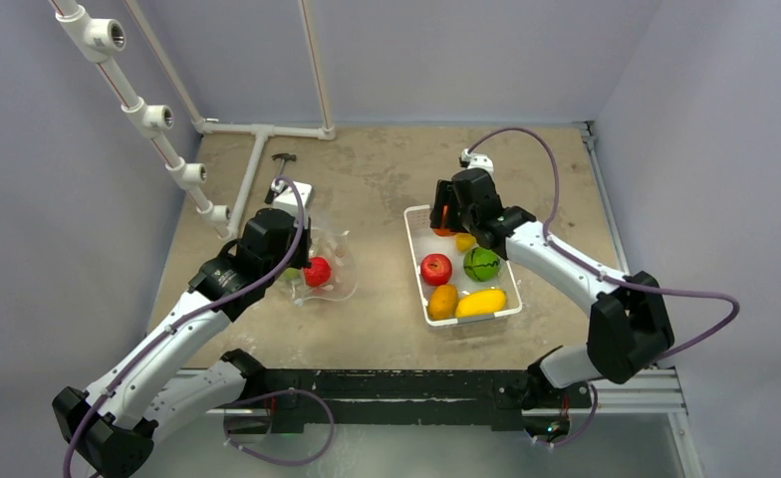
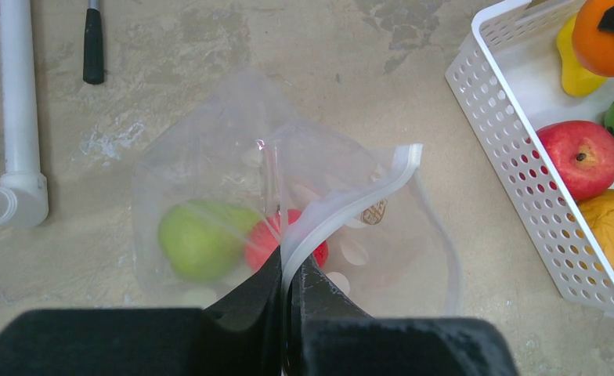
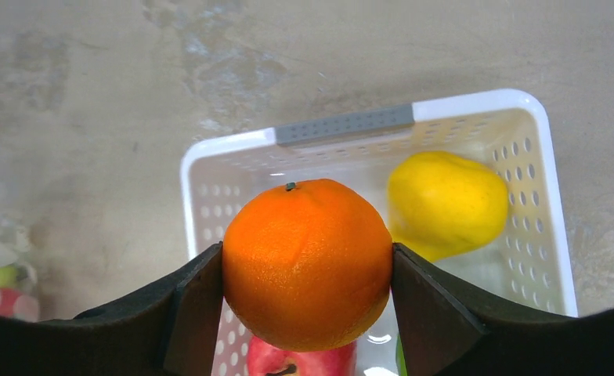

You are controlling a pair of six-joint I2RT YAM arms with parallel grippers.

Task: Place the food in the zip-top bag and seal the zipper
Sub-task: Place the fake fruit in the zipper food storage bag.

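The clear dotted zip-top bag lies on the table left of the basket, also in the top view. A green fruit and a red fruit are inside it. My left gripper is shut on the zipper strip and holds the mouth up. My right gripper is shut on an orange above the far end of the white basket. A yellow fruit and a red apple lie in the basket below.
The basket also holds a red apple, a green fruit, an orange-yellow fruit and a yellow mango. White pipes and a small black tool lie at the back left.
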